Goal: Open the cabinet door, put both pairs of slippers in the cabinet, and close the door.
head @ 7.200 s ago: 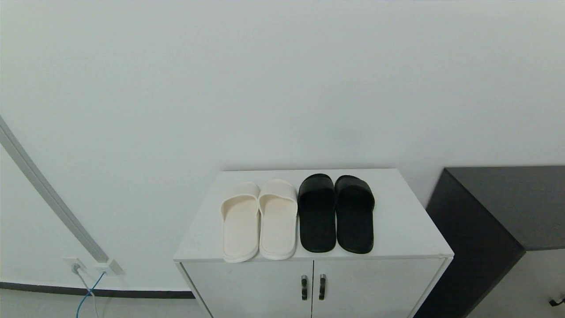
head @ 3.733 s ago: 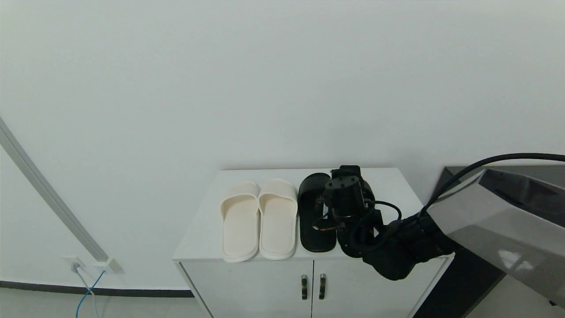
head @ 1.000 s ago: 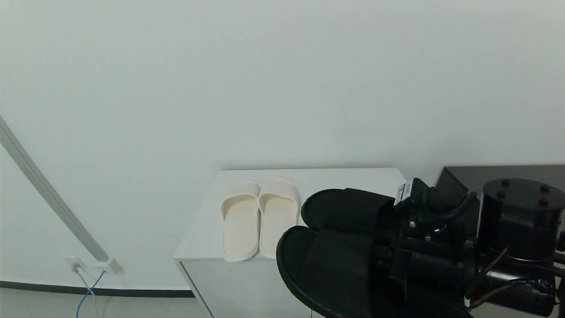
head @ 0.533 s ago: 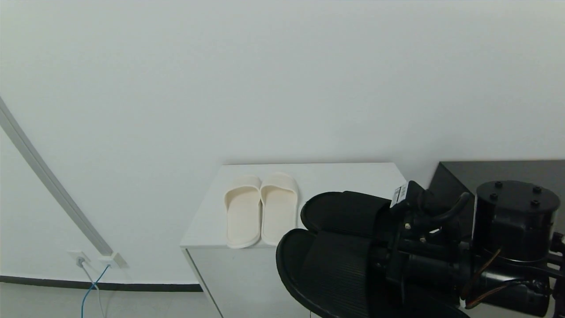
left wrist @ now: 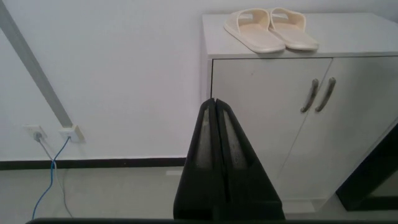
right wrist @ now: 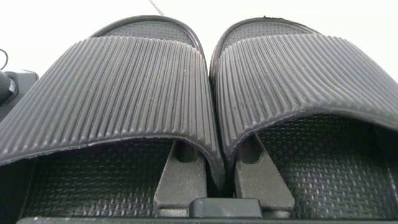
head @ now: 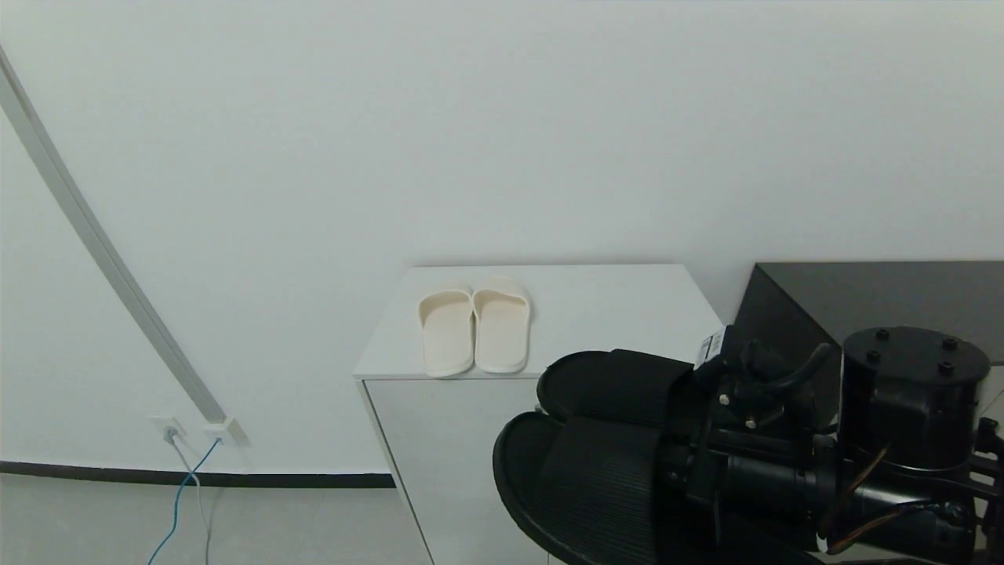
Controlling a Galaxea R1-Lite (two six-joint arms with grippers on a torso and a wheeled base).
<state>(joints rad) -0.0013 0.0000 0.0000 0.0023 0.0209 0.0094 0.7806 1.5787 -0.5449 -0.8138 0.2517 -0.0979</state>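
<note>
Black ribbed rubber slippers [head: 604, 439]: I held the pair side by side in the air, in front of the cabinet's right part.
My right gripper [right wrist: 221, 180]: one finger sat inside each slipper, clenched on the two inner walls pressed together.
Cream ribbed slippers [head: 474, 326]: they lay side by side on the cabinet top, heels at its front edge.
White two-door cabinet [head: 612, 306]: both doors were closed, with the metal handles [left wrist: 319, 94] just beside each other.
My left gripper [left wrist: 215, 109]: fingers pressed together, grasping nothing.
Background: a blue cable [head: 182, 490] hung from the wall socket.
</note>
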